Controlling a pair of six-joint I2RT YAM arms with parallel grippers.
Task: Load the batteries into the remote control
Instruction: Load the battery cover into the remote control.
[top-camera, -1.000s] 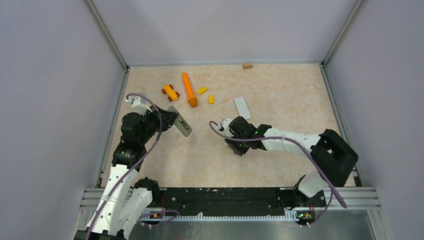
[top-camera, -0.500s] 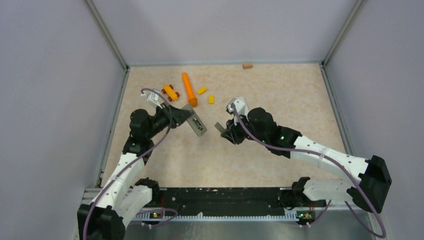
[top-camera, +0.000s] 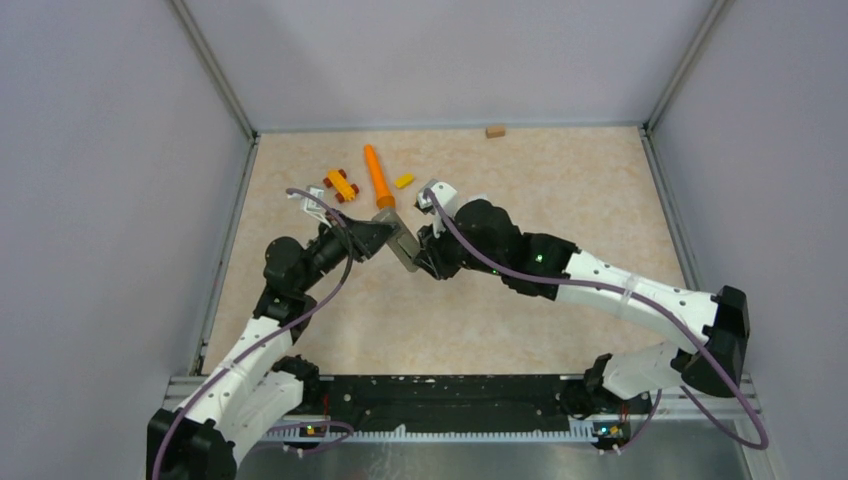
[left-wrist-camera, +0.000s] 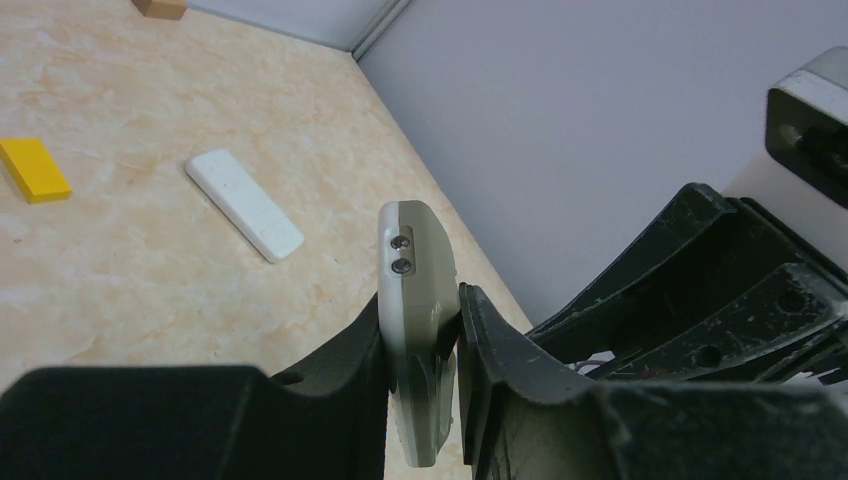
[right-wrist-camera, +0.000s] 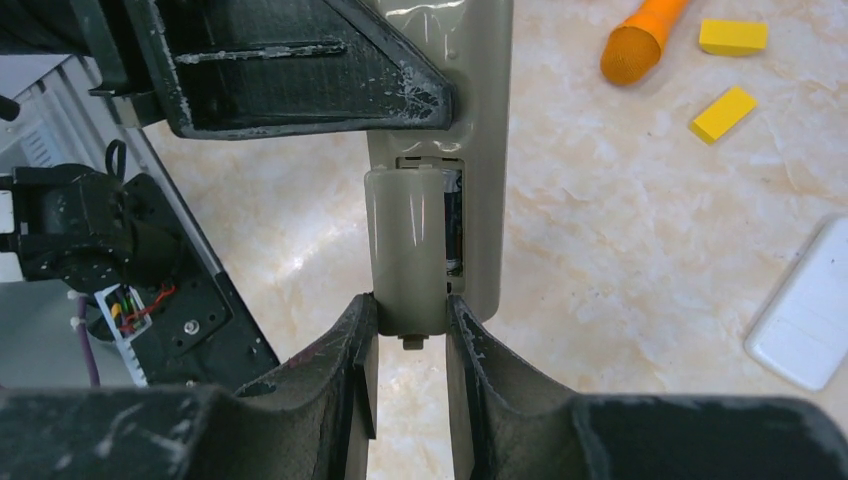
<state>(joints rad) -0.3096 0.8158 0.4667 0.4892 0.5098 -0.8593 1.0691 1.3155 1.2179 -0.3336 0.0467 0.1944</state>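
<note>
My left gripper (top-camera: 383, 234) is shut on a grey remote control (top-camera: 404, 244) and holds it edge-on above the table; in the left wrist view the remote (left-wrist-camera: 416, 262) sits between the fingers of that gripper (left-wrist-camera: 420, 315). My right gripper (right-wrist-camera: 410, 318) is shut on a grey battery cover (right-wrist-camera: 404, 245). The cover lies against the remote's (right-wrist-camera: 482, 150) open compartment. Part of a battery (right-wrist-camera: 454, 228) shows in the gap beside the cover. In the top view the right gripper (top-camera: 428, 256) meets the remote's lower end.
A white remote (left-wrist-camera: 244, 205) lies flat on the table, also in the right wrist view (right-wrist-camera: 805, 322). An orange toy microphone, yellow block (top-camera: 404, 181) and toy car (top-camera: 340, 184) lie at the back left. A wooden block (top-camera: 494, 131) sits by the back wall.
Both arms have swung toward each other. The left gripper carried the grey remote rightward, and the right gripper brought the cover up against it.
</note>
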